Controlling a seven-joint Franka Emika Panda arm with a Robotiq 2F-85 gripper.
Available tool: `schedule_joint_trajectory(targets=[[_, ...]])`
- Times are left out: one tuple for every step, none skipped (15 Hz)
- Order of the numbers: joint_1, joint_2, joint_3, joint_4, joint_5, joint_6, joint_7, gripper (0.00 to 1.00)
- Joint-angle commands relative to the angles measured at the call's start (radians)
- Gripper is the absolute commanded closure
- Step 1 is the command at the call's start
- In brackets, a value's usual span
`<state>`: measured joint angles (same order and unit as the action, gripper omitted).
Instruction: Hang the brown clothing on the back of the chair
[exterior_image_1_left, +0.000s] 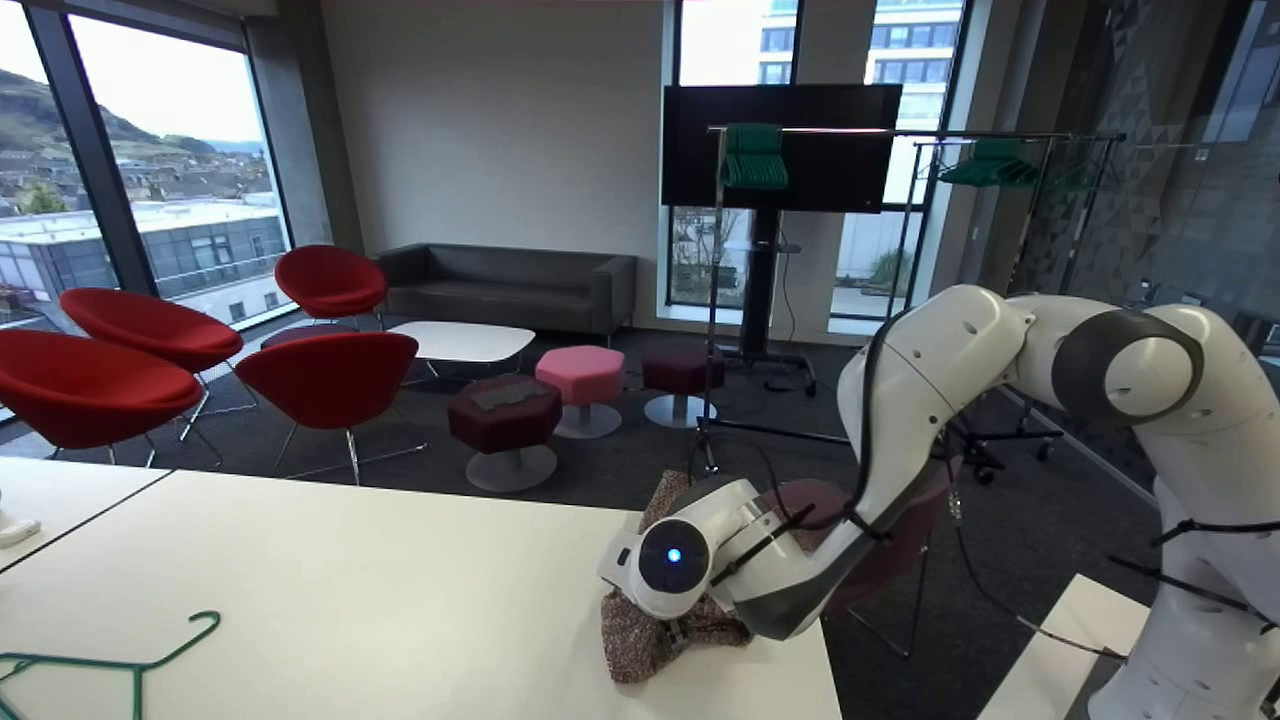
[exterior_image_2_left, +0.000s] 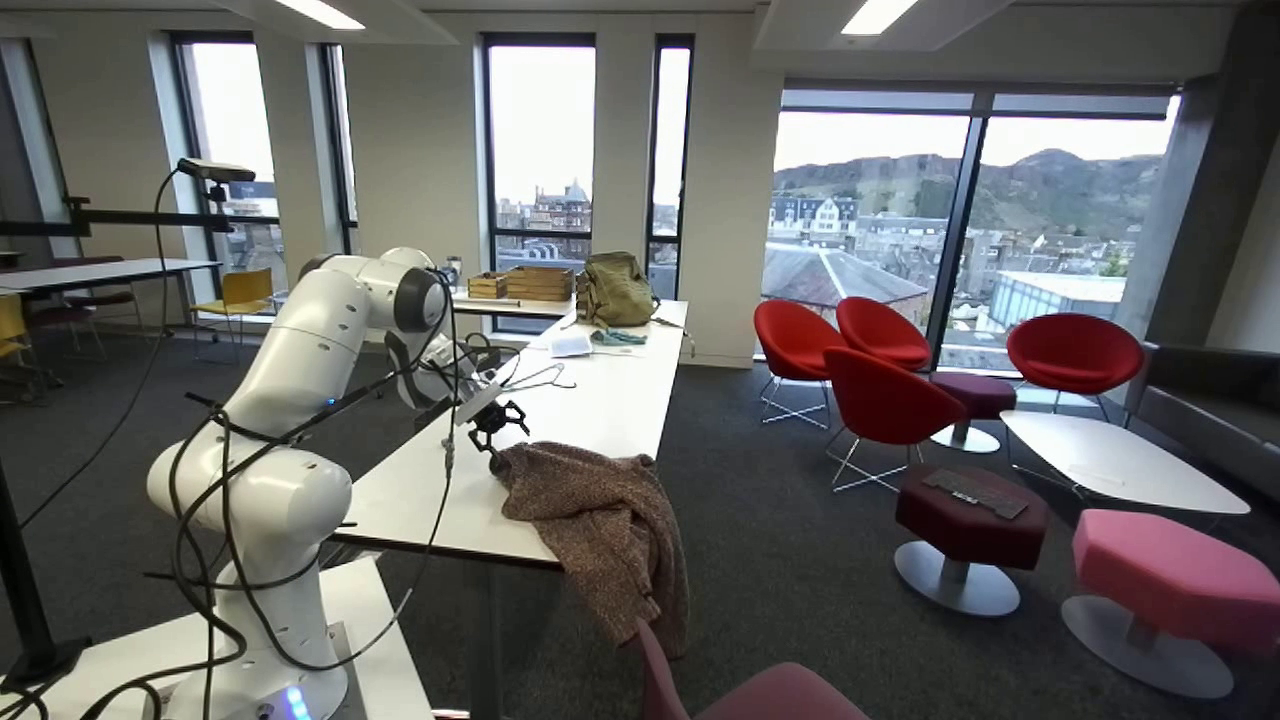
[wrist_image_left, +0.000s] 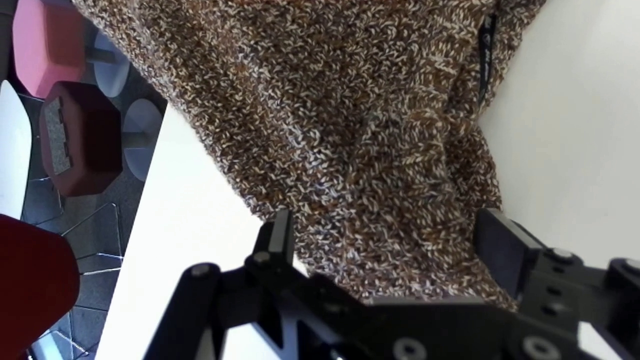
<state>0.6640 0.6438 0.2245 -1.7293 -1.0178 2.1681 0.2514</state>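
Well, the brown clothing (exterior_image_2_left: 600, 510) droops off the white table (exterior_image_2_left: 610, 410)

It lies on the near right part of the table in an exterior view, and some hangs over the side. Its low end is close to the dull pink chair (exterior_image_2_left: 780, 695); I can't tell if they touch. The gripper (wrist_image_left: 386, 230) has its two fingers (wrist_image_left: 502, 245) spread wide, and clothing shows between them in the wrist view. Only the wrist view shows a thin black tag (wrist_image_left: 486, 55) with pale writing, too small to read. One green hanger (exterior_image_1_left: 140, 667) lies on the near left, and one green bag (exterior_image_2_left: 615, 290) sits far off. Both exterior views show four red chairs (exterior_image_1_left: 325, 375).
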Motion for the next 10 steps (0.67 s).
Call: schedule_joint_trajectory(targets=[[-0.003, -0.016, -0.011, -0.011, -0.041, 0.036, 0.033, 0.34], [-0.004, -0.018, -0.012, -0.014, -0.040, 0.040, 0.036, 0.44], [-0.004, -0.019, -0.013, -0.017, -0.040, 0.043, 0.040, 0.51], [-0.004, -0.021, -0.014, -0.019, -0.040, 0.045, 0.045, 0.58], [-0.006, -0.025, -0.015, -0.025, -0.040, 0.049, 0.051, 0.66], [-0.006, -0.028, -0.016, -0.028, -0.039, 0.051, 0.055, 0.74], [-0.005, -0.028, -0.018, -0.028, -0.038, 0.054, 0.059, 0.81], [-0.005, -0.028, -0.019, -0.029, -0.036, 0.057, 0.064, 0.89], [-0.006, -0.027, -0.019, -0.029, -0.033, 0.059, 0.070, 0.96], [-0.008, -0.026, -0.017, -0.028, -0.023, 0.057, 0.074, 1.00]])
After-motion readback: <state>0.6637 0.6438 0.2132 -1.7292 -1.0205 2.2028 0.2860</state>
